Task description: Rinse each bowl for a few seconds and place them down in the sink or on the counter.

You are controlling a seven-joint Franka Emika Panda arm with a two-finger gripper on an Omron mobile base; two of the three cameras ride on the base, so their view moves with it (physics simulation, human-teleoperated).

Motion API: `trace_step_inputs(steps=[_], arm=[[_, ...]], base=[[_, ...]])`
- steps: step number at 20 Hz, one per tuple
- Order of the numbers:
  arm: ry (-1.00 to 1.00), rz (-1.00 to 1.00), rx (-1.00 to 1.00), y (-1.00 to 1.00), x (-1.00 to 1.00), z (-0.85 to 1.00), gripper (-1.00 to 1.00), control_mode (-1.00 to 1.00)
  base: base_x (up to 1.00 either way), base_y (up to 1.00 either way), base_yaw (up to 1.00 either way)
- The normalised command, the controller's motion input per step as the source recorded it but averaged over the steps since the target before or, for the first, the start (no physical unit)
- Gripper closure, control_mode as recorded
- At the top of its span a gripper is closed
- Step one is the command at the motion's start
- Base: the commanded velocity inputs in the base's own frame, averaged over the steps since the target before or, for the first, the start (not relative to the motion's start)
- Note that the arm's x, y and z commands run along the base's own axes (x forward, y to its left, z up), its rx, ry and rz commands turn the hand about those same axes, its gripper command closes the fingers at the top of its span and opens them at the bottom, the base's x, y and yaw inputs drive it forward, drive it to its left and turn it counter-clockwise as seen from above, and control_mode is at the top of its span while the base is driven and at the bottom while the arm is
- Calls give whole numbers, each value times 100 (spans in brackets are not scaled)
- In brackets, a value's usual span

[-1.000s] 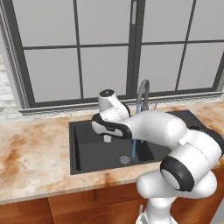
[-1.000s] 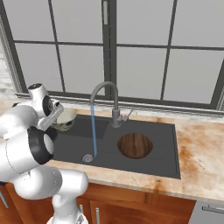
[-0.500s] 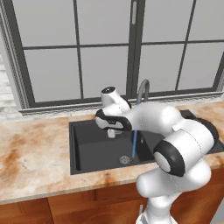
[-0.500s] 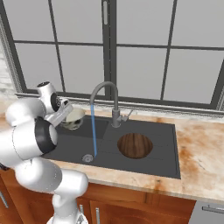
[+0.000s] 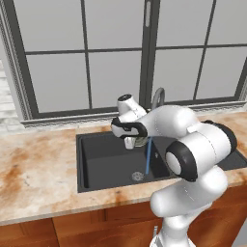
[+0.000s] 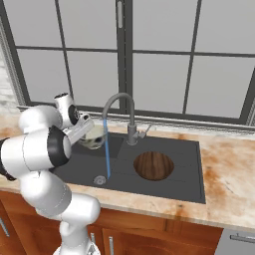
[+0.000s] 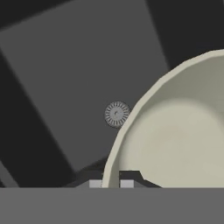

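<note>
My gripper is shut on the rim of the pale grey-green bowl, one fingertip on each side of the wall. The bowl hangs above the black sink, just left of the blue water stream falling from the grey tap. Seen from the left base, the gripper holds the bowl with its right edge at the stream. The dark brown bowl rests in the sink's shallower side section. Marbled counter surrounds the basin.
The round steel drain lies below the held bowl on the sink floor. A window with dark frames rises right behind the tap. Wooden cabinets run under the counter edge.
The arm has carried the pale bowl sideways over the sink toward the running water; it now sits beside the stream. The brown bowl has not moved.
</note>
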Motion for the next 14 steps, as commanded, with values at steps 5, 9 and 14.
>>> trace_step_inputs(steps=[5, 9, 14], arm=[[0, -4, -5, -23, 8, -12, 100, -100], [0, -4, -6, -18, 3, -5, 100, -100], [-2, -8, -4, 24, -20, 6, 100, -100]], base=[[0, 0, 0], [0, 0, 0], [0, 0, 0]])
